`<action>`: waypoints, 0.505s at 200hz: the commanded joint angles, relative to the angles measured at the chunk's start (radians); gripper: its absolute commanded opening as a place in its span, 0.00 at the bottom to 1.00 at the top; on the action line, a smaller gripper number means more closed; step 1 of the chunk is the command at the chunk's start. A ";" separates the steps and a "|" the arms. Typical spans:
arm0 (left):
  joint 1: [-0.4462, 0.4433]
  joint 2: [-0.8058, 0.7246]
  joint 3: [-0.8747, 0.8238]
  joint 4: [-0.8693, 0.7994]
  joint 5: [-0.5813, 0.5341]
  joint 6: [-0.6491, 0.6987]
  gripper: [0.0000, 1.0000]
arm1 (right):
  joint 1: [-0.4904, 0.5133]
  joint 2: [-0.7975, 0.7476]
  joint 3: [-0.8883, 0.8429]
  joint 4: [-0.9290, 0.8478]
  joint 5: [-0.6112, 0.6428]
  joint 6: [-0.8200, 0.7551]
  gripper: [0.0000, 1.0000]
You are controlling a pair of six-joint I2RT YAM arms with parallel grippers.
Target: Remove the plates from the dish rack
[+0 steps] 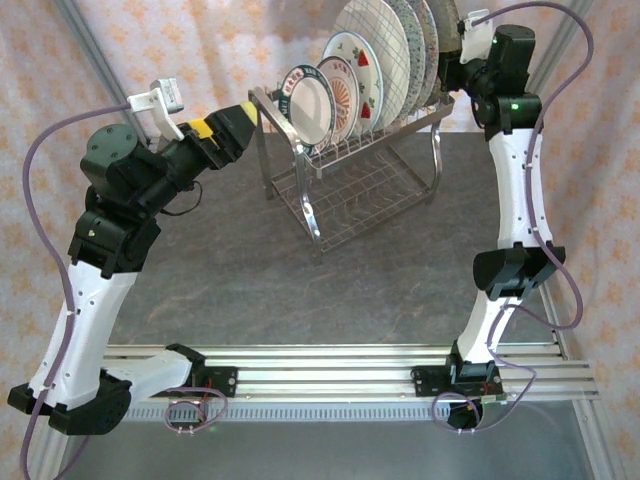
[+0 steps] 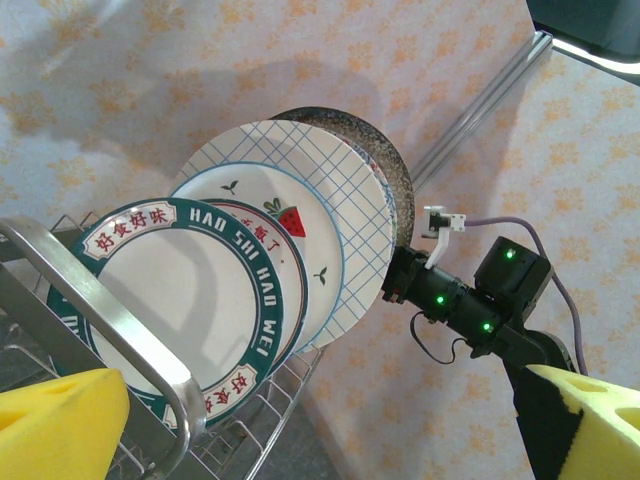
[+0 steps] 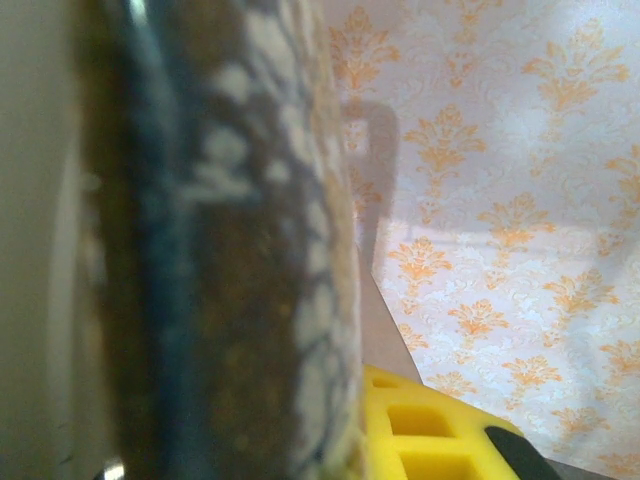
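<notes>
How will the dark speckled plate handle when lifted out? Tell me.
The speckled plate looks like stiff, glazed ceramic: probably heavy and slippery at its rim. Standing upright at the far end of the row in the dish rack, it may knock neighbours and chip.

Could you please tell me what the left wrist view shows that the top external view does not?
Left wrist: readable rim lettering on the front plate, plus its own open yellow fingers. Top external: the legs and lower tier of the dish rack on the table, both arm bases. Shared: the plate row, with the right gripper at the speckled plate.
</notes>
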 commanded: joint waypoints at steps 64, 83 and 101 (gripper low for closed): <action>-0.009 -0.017 -0.030 0.048 0.014 -0.020 0.99 | 0.055 0.010 0.099 0.009 0.067 0.122 0.00; -0.009 -0.021 -0.040 0.056 0.018 -0.030 0.99 | 0.065 0.009 0.116 0.024 0.088 0.124 0.00; -0.009 -0.026 -0.046 0.060 0.023 -0.034 0.99 | 0.066 0.006 0.138 0.037 0.097 0.131 0.00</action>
